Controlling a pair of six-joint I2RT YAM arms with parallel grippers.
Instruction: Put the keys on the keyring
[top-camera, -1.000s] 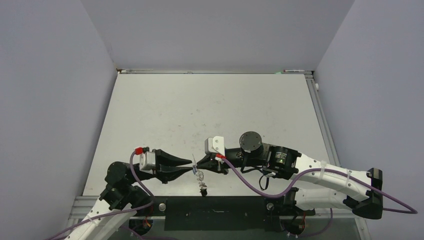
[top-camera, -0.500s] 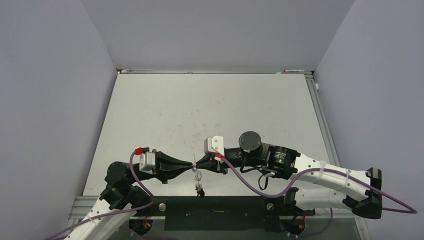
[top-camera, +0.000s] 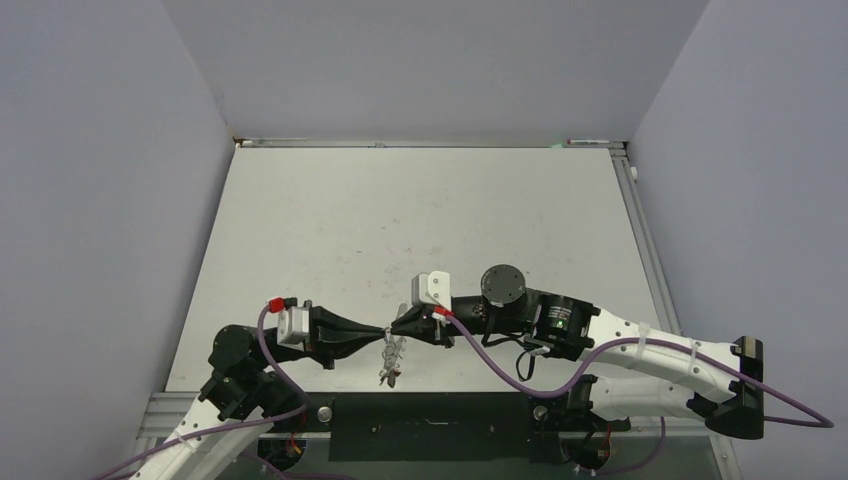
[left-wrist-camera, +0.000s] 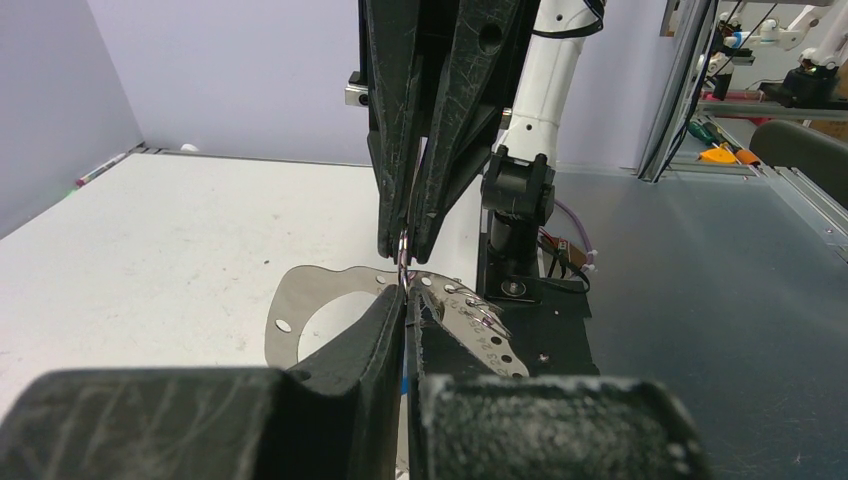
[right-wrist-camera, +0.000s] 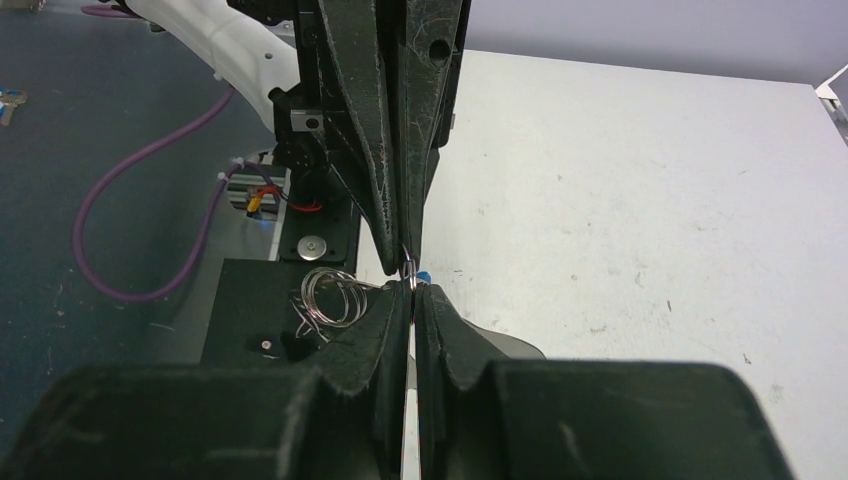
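Observation:
The keyring, a flat grey plate with holes and wire rings, hangs between both grippers above the table's near edge. My left gripper and right gripper meet tip to tip, both shut. In the left wrist view the right gripper pinches a small wire ring at the plate's top edge, and that ring runs down into my left gripper. A blue sliver of a key tag shows at the tips. A dark-headed key dangles below the plate. Any other key is hidden.
The white table stretches away behind the grippers, enclosed by grey walls. A black base plate lies at the near edge under the hanging keyring. Purple cables loop along both arms.
My left gripper has closed. The hanging keyring has swung slightly left. The right arm has barely moved.

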